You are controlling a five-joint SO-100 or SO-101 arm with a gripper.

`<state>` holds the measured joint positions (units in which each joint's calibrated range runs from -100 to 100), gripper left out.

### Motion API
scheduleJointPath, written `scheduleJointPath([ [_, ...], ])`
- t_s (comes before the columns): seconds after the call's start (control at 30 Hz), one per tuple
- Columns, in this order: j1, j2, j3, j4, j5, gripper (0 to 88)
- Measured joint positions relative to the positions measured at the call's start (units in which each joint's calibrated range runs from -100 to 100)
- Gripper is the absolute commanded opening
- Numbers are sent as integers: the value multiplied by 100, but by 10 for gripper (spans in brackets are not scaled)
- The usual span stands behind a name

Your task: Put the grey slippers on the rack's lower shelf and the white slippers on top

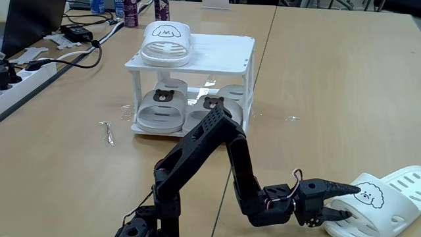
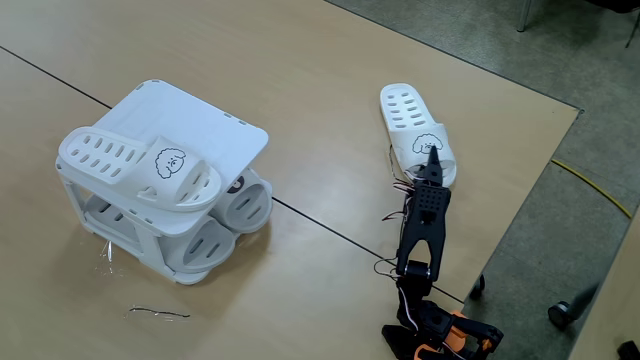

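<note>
In a fixed view the arm's black links cover the front of the right-hand grey slipper (image 1: 212, 108) on the lower shelf (image 1: 192, 124), and the loose white slipper (image 1: 385, 197) runs off the right and bottom edges. The lower finger of the pincer (image 1: 339, 201) goes under that slipper's strap, but its tip is still visible at the toe opening. In the other fixed view the grey slippers (image 2: 232, 215) show just as rounded ends under the top (image 2: 185, 120), their prints not readable.

Your tan wooden table (image 1: 316, 79) carries the rack (image 1: 197, 62), one white slipper (image 2: 415, 133), a power strip (image 1: 26, 74) and cables.
</note>
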<state>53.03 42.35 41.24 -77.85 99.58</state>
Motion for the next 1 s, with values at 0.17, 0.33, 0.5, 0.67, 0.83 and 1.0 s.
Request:
scheduleJointPath([
  [0.17,-232,346,-683,26,0,294],
  [0.33,-255,709,-1743,687,0,294],
  [0.5,-270,1155,-3028,1502,0,276],
  [0.67,-270,1320,-3621,1931,0,17],
  [0.83,-217,1320,-3630,1940,0,7],
  [1.0,-187,940,-3666,2738,0,7],
])
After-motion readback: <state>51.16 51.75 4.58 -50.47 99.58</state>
